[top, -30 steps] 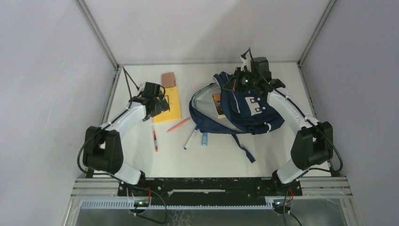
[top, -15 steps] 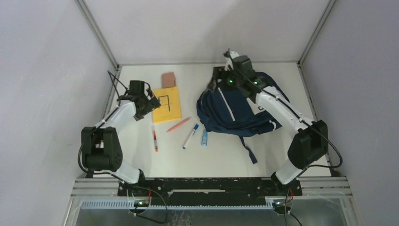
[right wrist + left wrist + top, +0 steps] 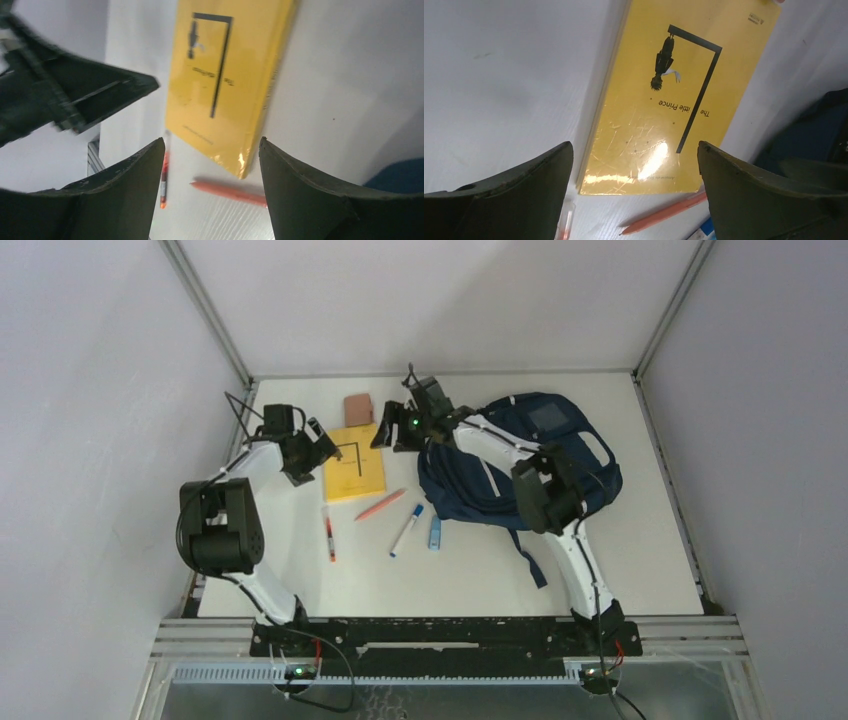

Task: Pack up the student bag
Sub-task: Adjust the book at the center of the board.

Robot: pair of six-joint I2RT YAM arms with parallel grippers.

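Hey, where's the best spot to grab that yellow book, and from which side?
The book lies flat, so probably pinch its bare long left edge midway, coming low from where the left pincer hovers; an orange pen lies by the near end.

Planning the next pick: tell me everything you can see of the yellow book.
The yellow book is a thin, glossy paperback titled The Little Prince, with a black line drawing. It lies flat and closed on the white table, left of the student bag, not yet packed; nothing grips it.
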